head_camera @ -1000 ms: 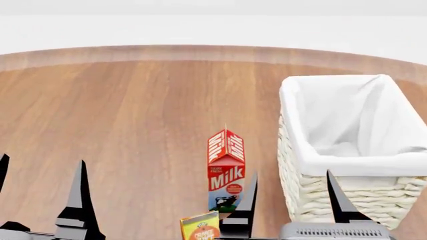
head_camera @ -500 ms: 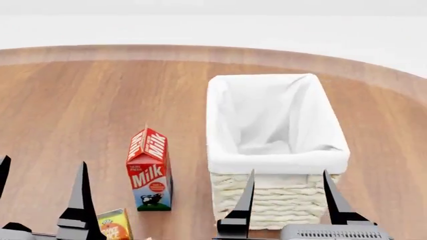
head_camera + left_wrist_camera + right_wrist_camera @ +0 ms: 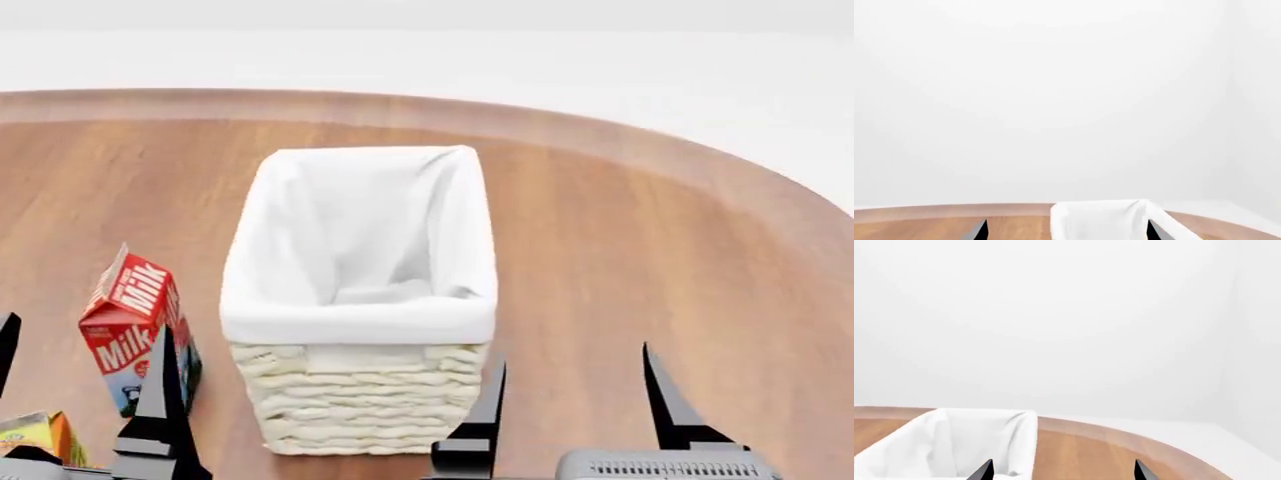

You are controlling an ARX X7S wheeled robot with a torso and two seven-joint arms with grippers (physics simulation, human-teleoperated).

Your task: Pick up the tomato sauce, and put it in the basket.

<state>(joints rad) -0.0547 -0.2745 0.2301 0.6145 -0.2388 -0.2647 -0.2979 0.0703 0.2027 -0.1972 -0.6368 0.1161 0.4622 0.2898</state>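
The cream wicker basket (image 3: 360, 400) with a white cloth lining stands in the middle of the wooden table in the head view, empty inside. It also shows in the left wrist view (image 3: 1097, 220) and the right wrist view (image 3: 954, 442). The tomato sauce can is out of view. My left gripper (image 3: 83, 385) is open and empty at the lower left, near the milk carton. My right gripper (image 3: 577, 395) is open and empty at the lower right, its left finger just in front of the basket's near right corner. Only the fingertips show in the wrist views.
A red milk carton (image 3: 127, 325) stands left of the basket. A yellow-orange carton (image 3: 34, 435) shows at the lower left edge. The round wooden table (image 3: 641, 260) curves away at the back and right, with a white floor beyond.
The head view has swung to the right: the basket and milk carton have shifted left in the picture. Both grippers keep their places in the view and stay open.
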